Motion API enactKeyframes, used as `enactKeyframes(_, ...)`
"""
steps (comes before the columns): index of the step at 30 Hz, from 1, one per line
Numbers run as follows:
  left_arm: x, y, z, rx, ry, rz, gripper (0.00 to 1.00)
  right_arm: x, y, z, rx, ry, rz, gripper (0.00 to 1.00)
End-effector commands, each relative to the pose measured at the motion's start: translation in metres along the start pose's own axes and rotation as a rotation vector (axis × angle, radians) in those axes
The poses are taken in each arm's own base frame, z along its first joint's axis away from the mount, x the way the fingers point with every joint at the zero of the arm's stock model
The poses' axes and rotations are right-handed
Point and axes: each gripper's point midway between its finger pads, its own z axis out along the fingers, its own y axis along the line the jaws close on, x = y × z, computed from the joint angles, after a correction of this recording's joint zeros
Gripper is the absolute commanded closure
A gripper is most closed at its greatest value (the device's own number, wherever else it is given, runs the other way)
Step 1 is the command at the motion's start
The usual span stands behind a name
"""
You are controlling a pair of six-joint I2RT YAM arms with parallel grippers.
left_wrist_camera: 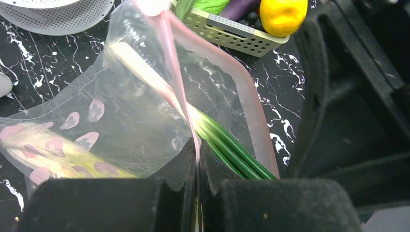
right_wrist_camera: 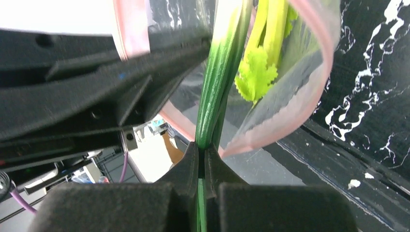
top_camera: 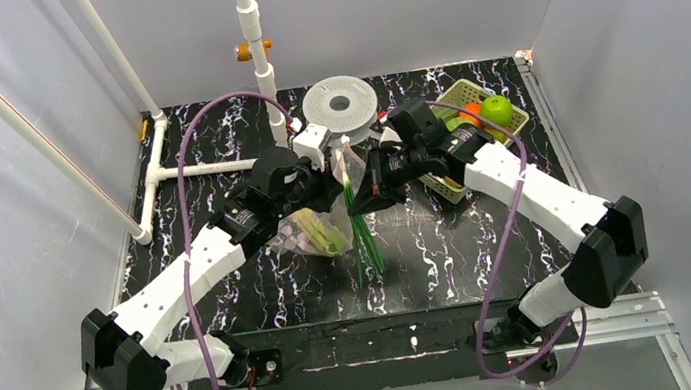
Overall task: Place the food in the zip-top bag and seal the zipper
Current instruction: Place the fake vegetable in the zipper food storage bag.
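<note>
**Zip-top bag** (top_camera: 309, 232): clear and pink-spotted. It sits mid-worktop (top_camera: 450, 252) between the two arms, with its mouth open and lifted.

**Zipper** (left_wrist_camera: 251, 106): a pink strip round the bag's mouth, unsealed. One side is pinched flat in the left pincer (left_wrist_camera: 198, 162), which is clenched on it.

**Right pincer** (right_wrist_camera: 203, 155): at the bag's mouth, clenched on the long green stalk (right_wrist_camera: 217, 72).

**Long green stalk**: runs through the bag's mouth. Its pale end is inside the bag and its dark green end is outside, on the side nearer the arm bases.

**Celery-like piece** (right_wrist_camera: 256, 72): yellow-green and leafy, inside the bag.

**Basket** (left_wrist_camera: 237, 34): yellow-green lattice, just beside the bag on its right and rear side. It holds an eggplant (left_wrist_camera: 239, 6), an orange ball (top_camera: 472, 114) and a green apple (top_camera: 498, 110).

**White perforated disc** (top_camera: 340, 103): on the worktop behind the bag, towards the back wall.
</note>
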Motion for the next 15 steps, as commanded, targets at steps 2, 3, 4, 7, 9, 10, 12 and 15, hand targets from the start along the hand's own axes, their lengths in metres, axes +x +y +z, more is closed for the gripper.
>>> enactKeyframes(2,-0.016,-0.015,-0.015,0.075,-0.073,0.012,1.0,-0.03,0.016,0.013,0.001,-0.048,-0.049,0.95)
enactKeyframes(3,-0.017,-0.015,-0.016,0.079,-0.078,0.013,1.0,-0.032,0.015,0.016,0.006,-0.041,-0.049,0.95)
enactKeyframes(4,-0.018,-0.016,-0.017,0.082,-0.082,0.014,1.0,-0.035,0.015,0.02,0.007,-0.037,-0.055,0.94)
enactKeyframes(7,-0.019,-0.018,-0.019,0.091,-0.089,0.014,1.0,-0.043,0.011,0.028,0.034,-0.038,-0.069,0.93)
enactKeyframes(9,-0.02,-0.019,-0.02,0.094,-0.099,0.015,1.0,-0.048,0.008,0.031,0.055,-0.046,-0.077,0.92)
enactKeyframes(10,-0.02,-0.018,-0.02,0.091,-0.098,0.015,1.0,-0.05,0.008,0.031,0.06,-0.046,-0.08,0.92)
enactKeyframes(12,-0.02,-0.017,-0.02,0.087,-0.097,0.016,1.0,-0.05,0.008,0.032,0.062,-0.034,-0.097,0.9)
enactKeyframes(15,-0.02,-0.017,-0.02,0.084,-0.095,0.015,1.0,-0.049,0.003,0.027,0.103,-0.031,-0.134,0.84)
